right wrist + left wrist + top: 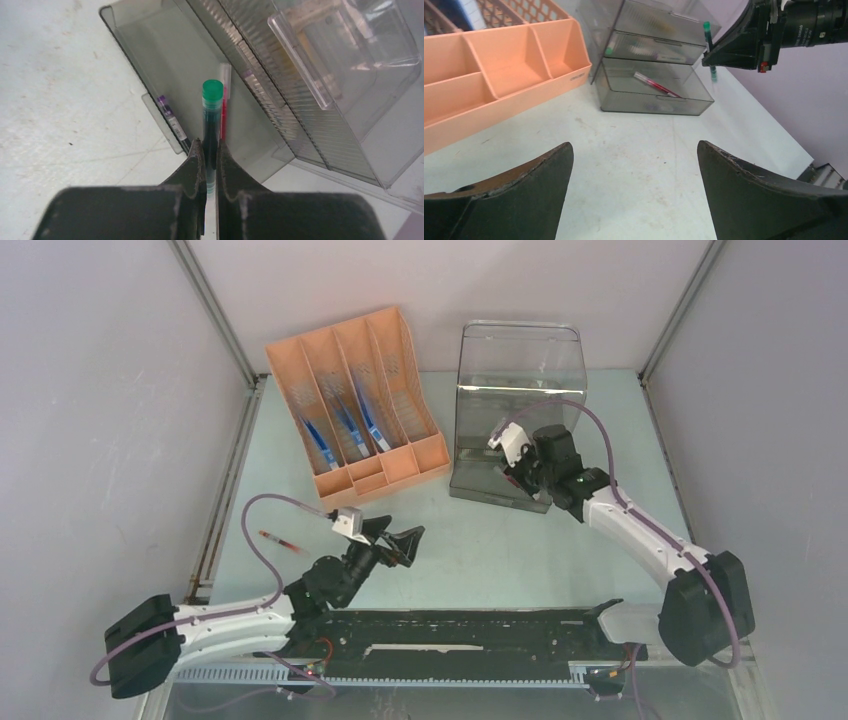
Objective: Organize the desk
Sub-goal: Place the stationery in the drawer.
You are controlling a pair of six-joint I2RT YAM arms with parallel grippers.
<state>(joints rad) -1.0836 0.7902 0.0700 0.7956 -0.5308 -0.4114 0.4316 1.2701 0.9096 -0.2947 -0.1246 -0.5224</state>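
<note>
The pale mint-green desk holds everything. My right gripper is shut on a green-capped pen and holds it upright over the open bottom drawer of a clear smoky drawer unit. A red pen and a purple-tipped pen lie in that drawer. My left gripper is open and empty well above the bare desk, left of the unit. In the left wrist view its jaws stand wide apart, and the green pen shows in the right gripper.
An orange desk organizer with several blue pens stands at the back left. A red pen lies loose on the desk left of my left arm. A black rail strip runs along the front edge.
</note>
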